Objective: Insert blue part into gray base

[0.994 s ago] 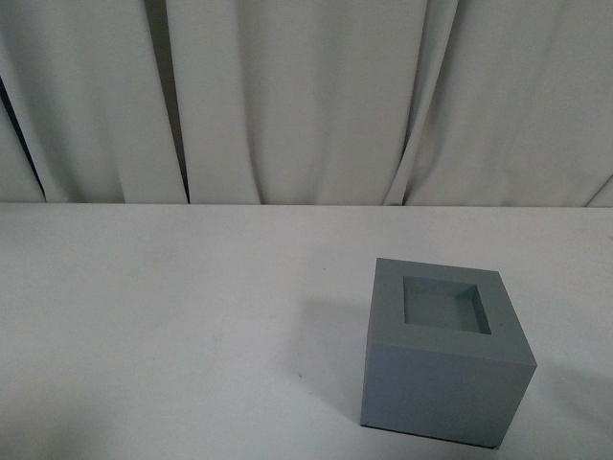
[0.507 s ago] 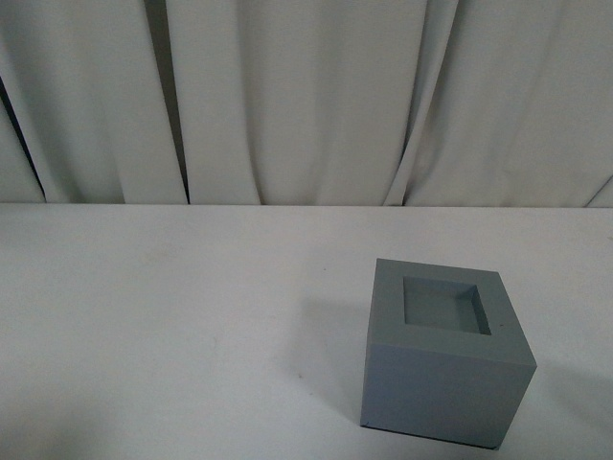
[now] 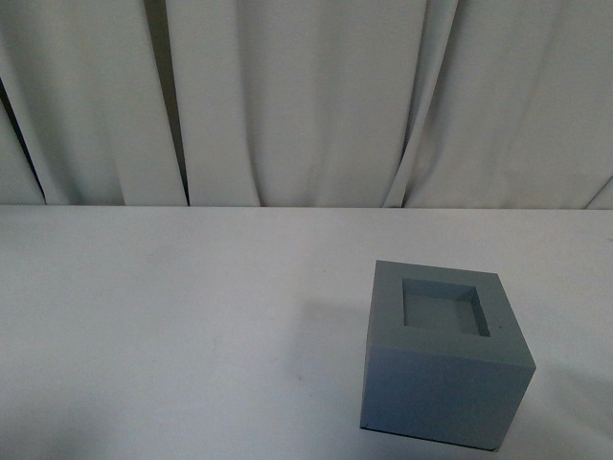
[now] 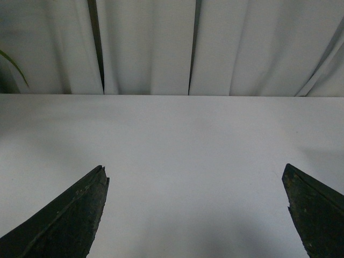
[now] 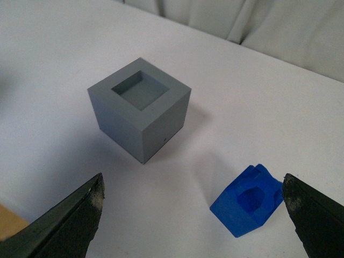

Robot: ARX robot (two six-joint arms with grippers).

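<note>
no readable text, labels, brands, numbers or signs anywhere

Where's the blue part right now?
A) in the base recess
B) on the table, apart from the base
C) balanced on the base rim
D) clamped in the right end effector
B: the blue part lies on the table, clear of the base, whose recess is empty.

The matte gray plastic cube base [image 3: 445, 369] stood at the front right of the white table [image 3: 172, 316], the white fabric curtain [image 3: 306, 96] hung behind the table, and the bright blue plastic block [image 5: 247, 200] lay on the table near the base, not touching it.
</note>
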